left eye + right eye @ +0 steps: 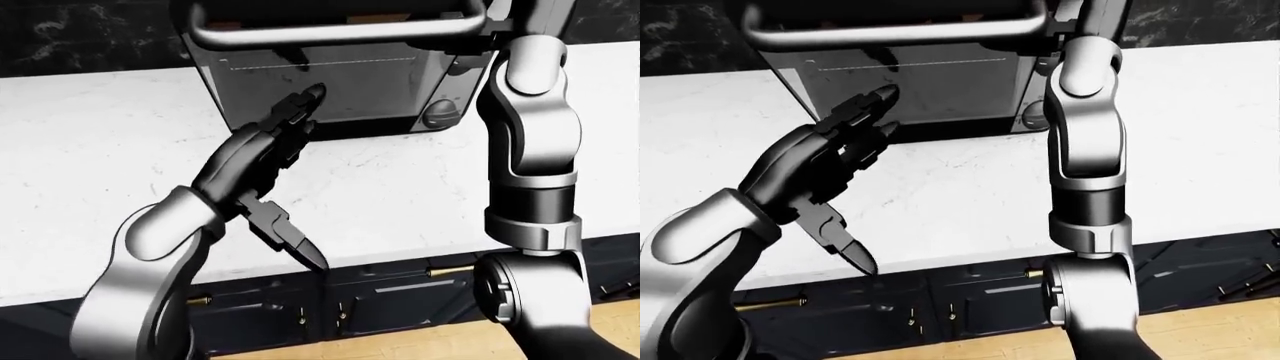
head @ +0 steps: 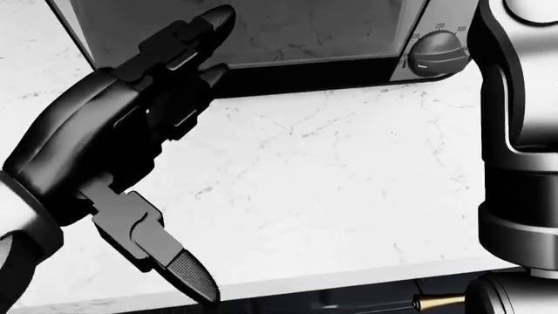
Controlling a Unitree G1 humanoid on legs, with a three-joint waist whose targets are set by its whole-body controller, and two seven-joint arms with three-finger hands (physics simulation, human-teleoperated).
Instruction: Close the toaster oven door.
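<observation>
Left-eye view shows the toaster oven (image 1: 330, 82) standing at the far edge of the white marble counter (image 1: 90, 165), its glass door (image 1: 340, 86) facing the robot and a metal bar handle (image 1: 330, 30) crossing the top of the picture. The left hand (image 1: 265, 161) reaches over the counter with its fingers spread wide, two fingertips (image 1: 312, 94) pointing up at the lower left part of the glass while the thumb (image 1: 295, 244) juts down toward the counter's near edge; whether the tips touch the door I cannot tell. A round dial (image 2: 439, 47) sits at the oven's lower right corner. The right arm (image 1: 530, 150) rises upright beside that corner, its hand hidden, so its grip cannot be told. Dark cabinet fronts (image 1: 380, 300) run below the counter.
</observation>
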